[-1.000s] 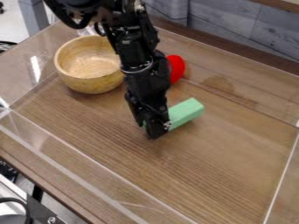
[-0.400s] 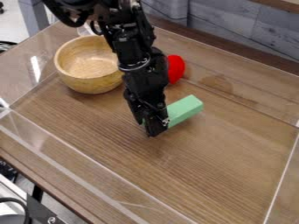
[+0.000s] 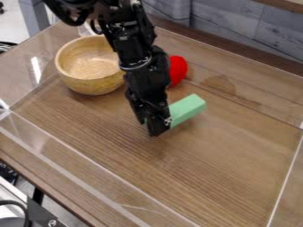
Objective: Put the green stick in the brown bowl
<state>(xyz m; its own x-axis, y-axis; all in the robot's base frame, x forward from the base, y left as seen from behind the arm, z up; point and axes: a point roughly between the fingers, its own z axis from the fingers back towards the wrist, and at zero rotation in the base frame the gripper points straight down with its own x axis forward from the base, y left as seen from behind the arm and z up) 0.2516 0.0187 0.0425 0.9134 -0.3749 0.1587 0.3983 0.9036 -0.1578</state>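
Observation:
The green stick (image 3: 187, 110) is a mint-green bar held just off the wooden table just right of centre. My gripper (image 3: 158, 127) points almost straight down at the stick's near-left end, and its black fingers look shut on that end, which they hide. The brown bowl (image 3: 90, 66) is a round tan wooden bowl with a pale speckled inside, standing at the back left, well apart from the gripper and with nothing in it.
A red strawberry-like toy (image 3: 175, 69) lies behind the arm, between bowl and stick. Low clear plastic walls (image 3: 71, 164) ring the wooden table top. Grey wood-patterned panels stand behind the back edge.

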